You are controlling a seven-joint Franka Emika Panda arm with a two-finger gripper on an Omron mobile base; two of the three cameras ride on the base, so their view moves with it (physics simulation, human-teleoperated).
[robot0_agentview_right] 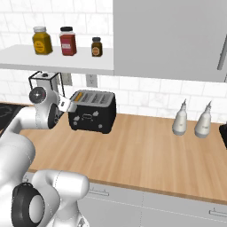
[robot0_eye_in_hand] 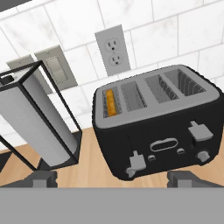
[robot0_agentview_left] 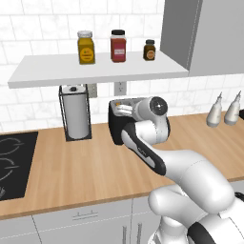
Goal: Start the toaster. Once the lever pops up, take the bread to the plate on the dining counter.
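While the arm reaches over the wooden counter [robot0_agentview_left: 71,167] in the left base view, the toaster [robot0_agentview_left: 116,125] sits just beyond the wrist, beside the paper-towel holder [robot0_agentview_left: 75,113]. From the right base view, the toaster's long side runs across the counter. In the hand view, the gripper [robot0_eye_in_hand: 113,178] has its fingers spread wide, empty, short of the toaster's front; the nearer lever [robot0_eye_in_hand: 136,161] lies between them, the bread [robot0_eye_in_hand: 112,102] in the slot above it. No writing is readable.
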